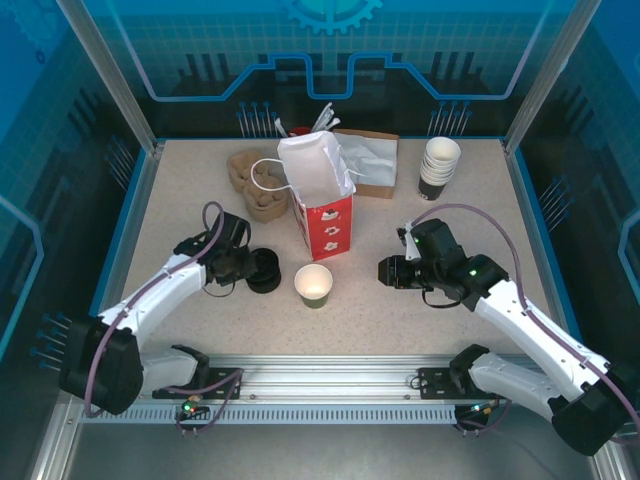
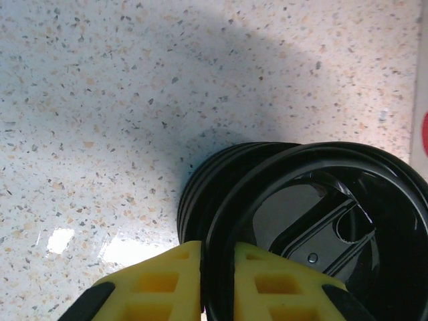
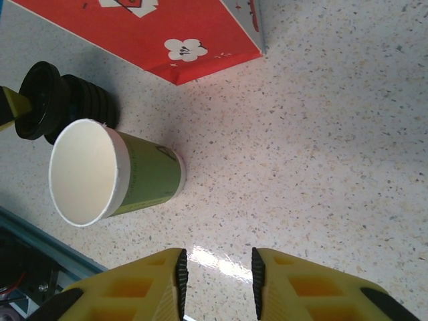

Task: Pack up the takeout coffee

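Your cup (image 1: 313, 285) stands near the front middle of the table (image 1: 400, 320). It has olive-green sides and a white inside. It is upright, long axis vertical, open mouth up. To its right and clear of it, your right gripper (image 3: 219, 273) is well above the table, fingers a narrow gap apart with nothing between them. Left of the cup, your left gripper (image 2: 217, 284) pinches the rim of a black lid (image 2: 321, 227) against a stack of lids (image 2: 200, 194). Behind the cup stands the red-and-white bag (image 1: 322, 205), its top open.

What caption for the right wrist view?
Open right gripper faces the lidless green cup, red bag and black lids beyond it.
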